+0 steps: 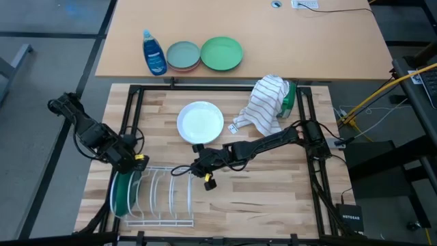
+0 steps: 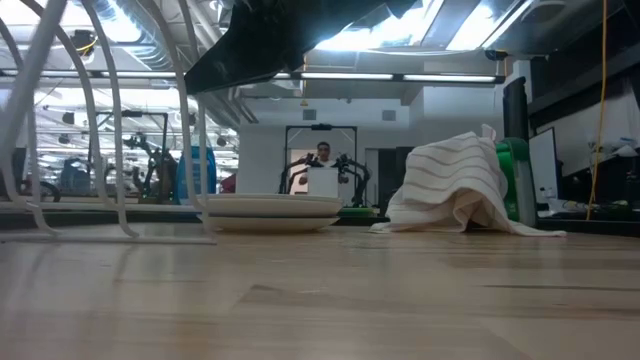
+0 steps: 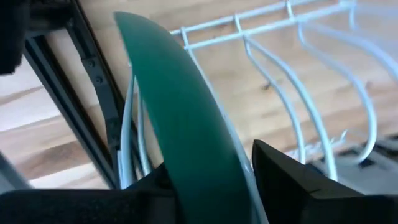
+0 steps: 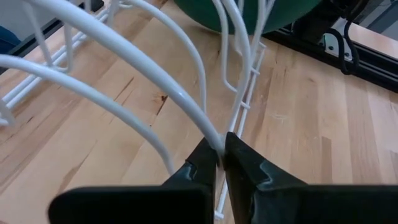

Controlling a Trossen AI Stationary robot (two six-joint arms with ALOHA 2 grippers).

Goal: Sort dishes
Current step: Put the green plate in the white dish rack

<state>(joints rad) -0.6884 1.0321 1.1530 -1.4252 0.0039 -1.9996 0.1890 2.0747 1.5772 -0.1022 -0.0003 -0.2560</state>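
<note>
Overhead hides right pincer (image 4: 221,163) pinching rack (image 4: 186,102).

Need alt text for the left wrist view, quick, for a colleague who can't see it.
The left gripper is part open around the rim of a dark green round plate, held on edge in the white wire dish rack on the light wooden table.

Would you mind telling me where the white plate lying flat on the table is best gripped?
Probably at its raised rim. The white plate lies flat, face up, so only the edge offers purchase. The side nearest the right gripper looks free; the striped towel crowds the far-right side. Come in low, one finger under the lip.
</note>
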